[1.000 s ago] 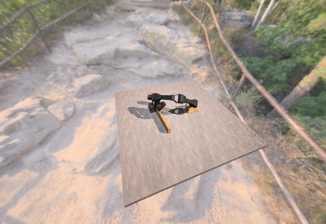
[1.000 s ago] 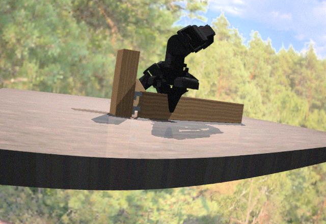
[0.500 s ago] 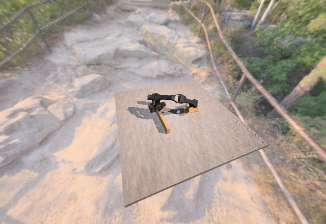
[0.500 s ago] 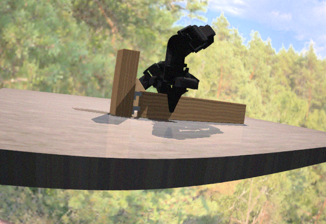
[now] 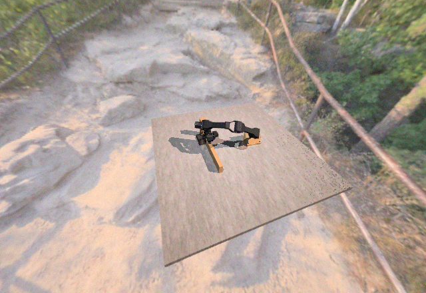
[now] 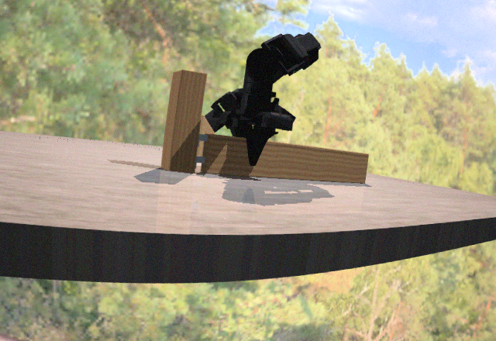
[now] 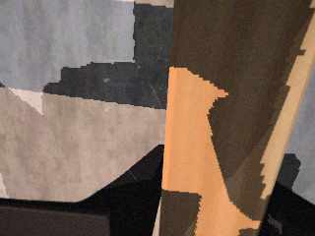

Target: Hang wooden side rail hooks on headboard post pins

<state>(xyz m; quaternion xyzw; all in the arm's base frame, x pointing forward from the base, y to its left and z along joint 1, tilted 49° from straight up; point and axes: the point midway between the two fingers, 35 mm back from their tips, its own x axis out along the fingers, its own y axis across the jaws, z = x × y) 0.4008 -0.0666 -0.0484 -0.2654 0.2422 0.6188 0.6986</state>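
The wooden side rail (image 5: pixel 214 156) (image 6: pixel 316 162) (image 7: pixel 187 128) lies low along the table, its far end on the table top. The headboard post (image 6: pixel 184 121) stands upright just beyond its hook end. Two grey steel hooks, an upper one (image 6: pixel 203 137) and a lower one (image 6: pixel 200 159), show in the narrow gap between rail end and post. Pins and slot are hidden, so I cannot tell whether the hooks touch them. My gripper (image 6: pixel 253 151) (image 7: pixel 192 154) is shut on the rail, nearer the hook end, one finger on each side. No clear lift of the rail shows.
The table (image 5: pixel 240 193) (image 6: pixel 100 209) extends past the rail on both sides. The arm (image 5: pixel 219 124) reaches across from its base at the right in the top view. The post rises above the rail close to the gripper.
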